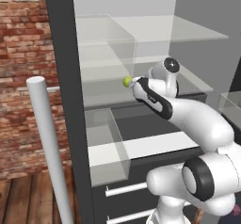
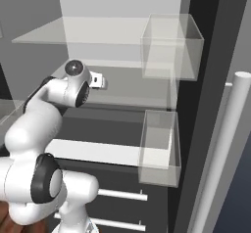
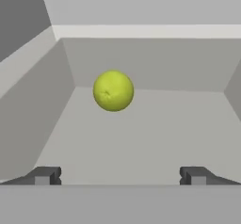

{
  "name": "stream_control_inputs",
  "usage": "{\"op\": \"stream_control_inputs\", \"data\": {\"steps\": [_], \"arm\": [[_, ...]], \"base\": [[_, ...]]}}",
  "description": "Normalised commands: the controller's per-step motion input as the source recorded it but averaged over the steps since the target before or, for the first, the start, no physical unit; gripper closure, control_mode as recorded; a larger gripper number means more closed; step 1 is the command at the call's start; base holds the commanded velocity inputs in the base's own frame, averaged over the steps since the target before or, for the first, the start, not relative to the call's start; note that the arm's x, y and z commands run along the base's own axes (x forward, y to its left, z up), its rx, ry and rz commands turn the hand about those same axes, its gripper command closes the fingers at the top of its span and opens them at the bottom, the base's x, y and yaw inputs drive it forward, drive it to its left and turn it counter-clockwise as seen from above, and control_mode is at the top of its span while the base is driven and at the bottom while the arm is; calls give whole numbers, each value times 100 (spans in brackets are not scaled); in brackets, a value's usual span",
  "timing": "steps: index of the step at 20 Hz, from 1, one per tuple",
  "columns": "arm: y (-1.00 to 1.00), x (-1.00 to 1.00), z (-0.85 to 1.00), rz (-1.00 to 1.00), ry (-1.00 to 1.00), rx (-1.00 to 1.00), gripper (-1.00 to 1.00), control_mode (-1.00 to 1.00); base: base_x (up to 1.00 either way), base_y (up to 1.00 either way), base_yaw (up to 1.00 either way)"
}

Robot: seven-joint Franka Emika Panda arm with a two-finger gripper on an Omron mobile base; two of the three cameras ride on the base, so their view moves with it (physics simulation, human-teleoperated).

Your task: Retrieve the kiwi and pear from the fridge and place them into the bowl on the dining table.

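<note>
The fridge point(image 1: 63, 77) stands open with my arm reaching onto its middle glass shelf point(image 2: 127, 87). The pear point(image 3: 113, 90), a small yellow-green ball, rests on that shelf toward the back wall; it peeks out just left of my hand point(image 1: 127, 81). My gripper point(image 3: 120, 176) is open, its two dark fingertips point(image 3: 44, 175) spread wide, and the pear lies ahead of them, a little left of centre, apart from both. Nothing is between the fingers. The kiwi, the bowl and the dining table are out of view.
An upper glass shelf point(image 1: 155, 30) hangs above my hand. Clear door bins point(image 2: 171, 46) point(image 2: 159, 149) jut out at the fridge's side. A long white bar handle point(image 1: 47, 143) stands on the open door. Drawers with white handles point(image 1: 124, 188) sit below.
</note>
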Motion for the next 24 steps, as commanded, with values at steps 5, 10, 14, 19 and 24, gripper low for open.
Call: {"op": "stream_control_inputs", "data": {"steps": [5,10,14,19,24], "arm": [[16,42,-11,0,0,0,-100,-100],[11,43,-7,0,0,0,-100,-100],[0,39,-5,0,0,0,-100,-100],[0,37,-14,0,0,0,-100,-100],[7,41,-17,0,0,0,-100,-100]], "base": [[0,0,0],[0,0,0],[0,0,0],[0,0,0],[0,0,0]]}}
